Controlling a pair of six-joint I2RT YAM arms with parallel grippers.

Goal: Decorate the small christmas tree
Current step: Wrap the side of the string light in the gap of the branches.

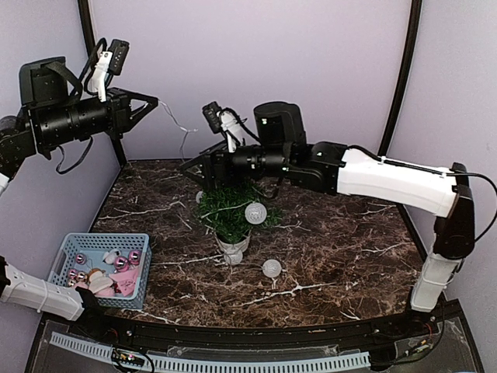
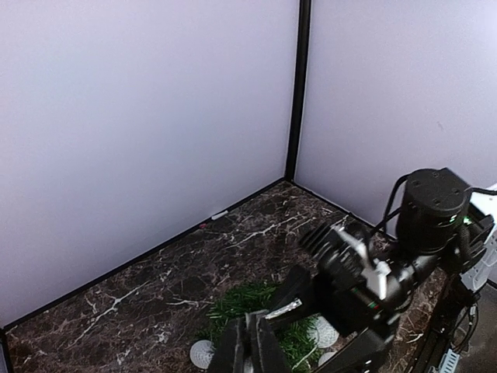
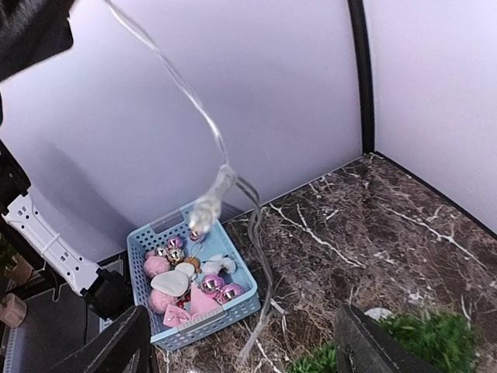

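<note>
The small christmas tree [image 1: 231, 208] stands mid-table in a white pot [image 1: 233, 249], with a white ball [image 1: 255, 211] among its branches. My left gripper [image 1: 154, 102] is raised at the upper left, shut on a thin clear light string [image 1: 177, 123] that hangs down toward the tree. In the left wrist view its fingers [image 2: 250, 348] are pressed together above the tree [image 2: 245, 305]. My right gripper [image 1: 192, 169] reaches over the tree's left side. It is open [image 3: 245, 350], and the light string [image 3: 210, 206] dangles loose between its fingers [image 3: 373, 342].
A blue basket [image 1: 101, 238] of pink and white ornaments sits at the front left, also seen from the right wrist as the basket [image 3: 206, 319]. White balls lie on the marble table at front [image 1: 271, 268] and behind the tree [image 1: 200, 196]. Purple walls enclose the table.
</note>
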